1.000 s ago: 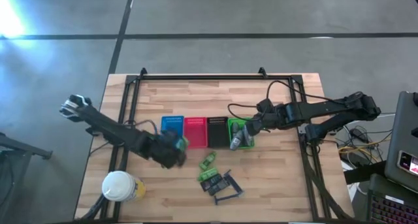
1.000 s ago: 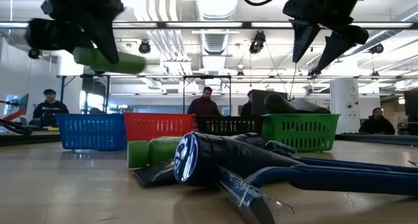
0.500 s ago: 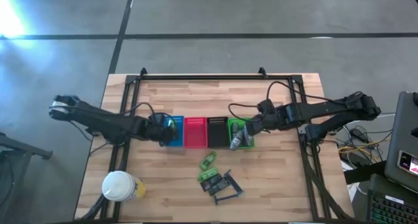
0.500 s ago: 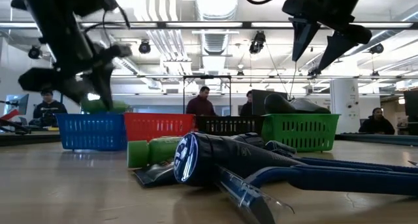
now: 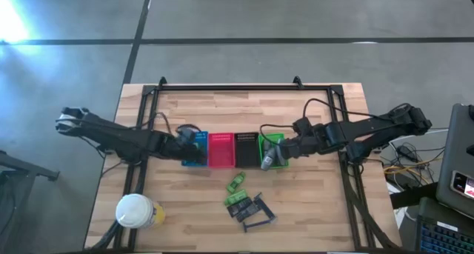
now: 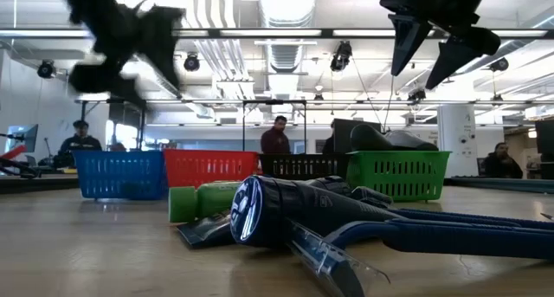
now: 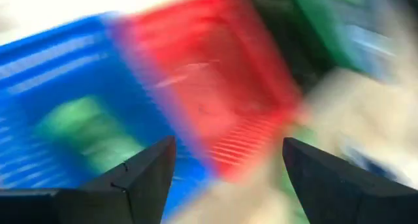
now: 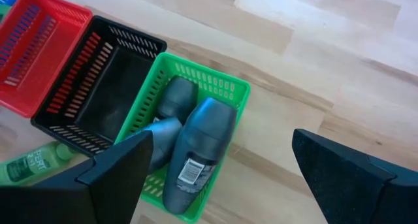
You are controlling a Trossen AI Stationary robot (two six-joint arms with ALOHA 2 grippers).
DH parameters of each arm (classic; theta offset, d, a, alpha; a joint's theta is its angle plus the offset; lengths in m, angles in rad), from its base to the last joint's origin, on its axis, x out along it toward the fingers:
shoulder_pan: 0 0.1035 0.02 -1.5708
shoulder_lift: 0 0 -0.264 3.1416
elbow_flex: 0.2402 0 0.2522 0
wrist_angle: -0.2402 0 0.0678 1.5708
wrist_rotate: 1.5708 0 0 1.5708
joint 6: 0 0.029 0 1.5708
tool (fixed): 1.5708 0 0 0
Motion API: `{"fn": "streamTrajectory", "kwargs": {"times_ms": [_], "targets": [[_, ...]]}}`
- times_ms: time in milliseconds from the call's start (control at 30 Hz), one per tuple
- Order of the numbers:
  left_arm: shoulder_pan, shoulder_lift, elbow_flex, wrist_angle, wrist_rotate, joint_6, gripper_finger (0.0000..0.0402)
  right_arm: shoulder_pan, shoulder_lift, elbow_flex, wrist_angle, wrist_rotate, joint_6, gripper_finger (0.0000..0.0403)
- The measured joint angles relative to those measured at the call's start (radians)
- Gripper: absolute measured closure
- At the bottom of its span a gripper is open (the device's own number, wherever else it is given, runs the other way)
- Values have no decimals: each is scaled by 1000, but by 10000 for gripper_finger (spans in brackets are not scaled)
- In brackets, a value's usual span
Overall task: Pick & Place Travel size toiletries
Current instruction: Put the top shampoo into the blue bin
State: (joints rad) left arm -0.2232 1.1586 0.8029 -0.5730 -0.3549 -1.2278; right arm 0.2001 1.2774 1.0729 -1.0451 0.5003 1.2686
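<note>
My left gripper [image 5: 189,140] hangs open over the blue basket [image 5: 197,159]. A bright green bottle [image 7: 85,129] lies inside that basket, clear of the fingers. My right gripper [image 5: 286,149] stands open above the green basket [image 8: 215,80], in which grey tapered tubes [image 8: 199,149] lie. More toiletries lie loose near the table's front: a green bottle [image 5: 236,183] and a heap of dark packets and black sticks [image 5: 249,208]. In the low view both grippers, left [image 6: 130,46] and right [image 6: 441,46], are well above the baskets.
The red basket [image 5: 221,150] and the black basket [image 5: 246,150] stand between the blue and green ones in a row across the table's middle. A white-lidded yellow cup [image 5: 135,211] stands at the front left. People stand in the room behind the table [image 6: 279,139].
My left gripper has carried the green bottle a short way toward the far side, over the blue basket. It has let go, and the bottle now lies in the basket. The gripper has stayed at about the same height. My right gripper has barely shifted.
</note>
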Motion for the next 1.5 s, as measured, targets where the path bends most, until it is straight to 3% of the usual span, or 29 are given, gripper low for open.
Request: {"fn": "streamTrajectory", "kwargs": {"times_ms": [100,300,567,800,1033,1333,1500], "targets": [[-45,51,93,49,70,156,116,15,0,0,-11,0,14,39],[-99,316,287,31,108,260,120,77,0,-1,-135,0,109,39],[-126,681,652,-200,145,111,120,183,-1,-10,-183,-11,94,39],[-115,903,916,-436,138,95,119,241,-1,-10,-185,-19,41,39],[-88,1002,999,-439,186,96,119,248,-7,-11,-186,-21,14,39],[-68,998,989,-471,186,47,119,247,-19,-11,-186,-20,11,39],[-53,1003,975,-469,242,21,119,247,-20,-11,-185,-20,-2,39]]}}
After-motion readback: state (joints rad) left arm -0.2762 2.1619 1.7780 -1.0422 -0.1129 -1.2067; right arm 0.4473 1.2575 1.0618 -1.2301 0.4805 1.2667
